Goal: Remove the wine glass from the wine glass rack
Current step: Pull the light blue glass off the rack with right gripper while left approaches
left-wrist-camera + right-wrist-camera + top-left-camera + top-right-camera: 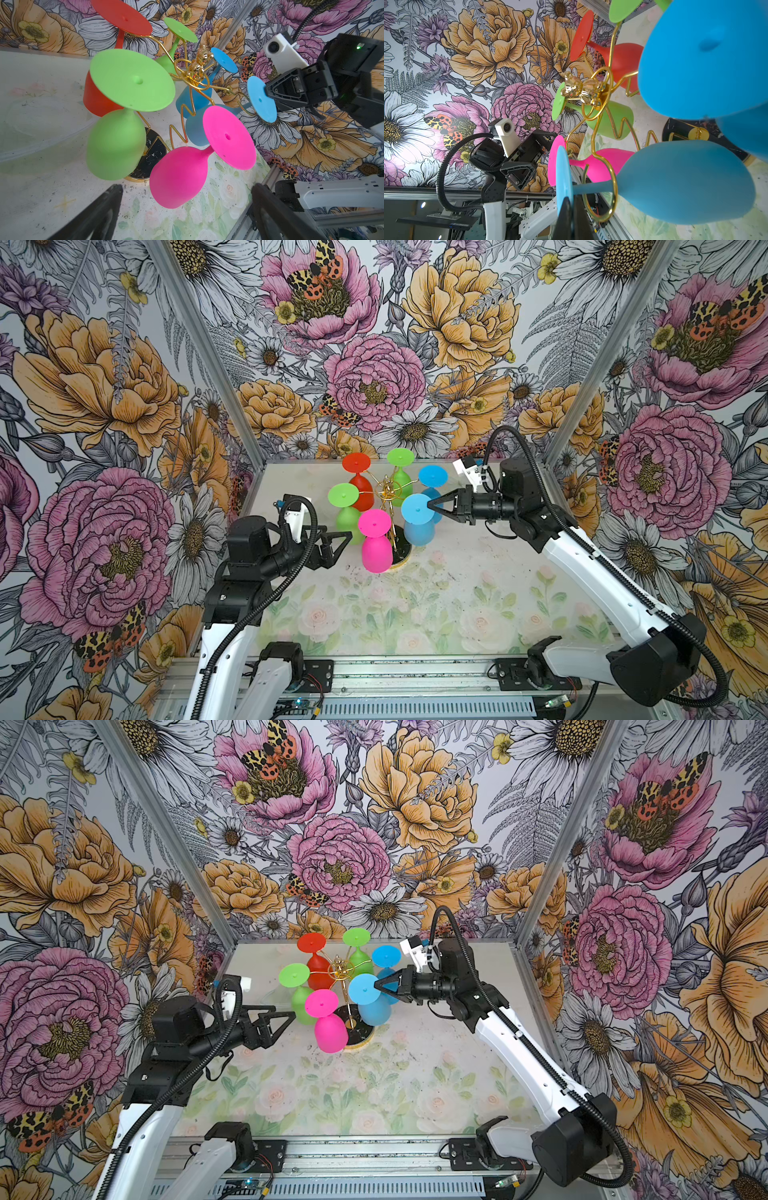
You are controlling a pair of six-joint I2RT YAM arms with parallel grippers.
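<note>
The wine glass rack is a gold wire stand on a round black base, at the back middle of the table. Several coloured glasses hang from it upside down. My right gripper is shut on the edge of the foot disc of the near light-blue wine glass. That glass's stem still lies inside a gold loop. My left gripper is open, holding nothing, just left of the pink glass.
On the rack also hang a pink glass, a green glass, a red glass, a second green glass and a second blue glass. Flowered walls close the back and sides. A metal rail runs along the front.
</note>
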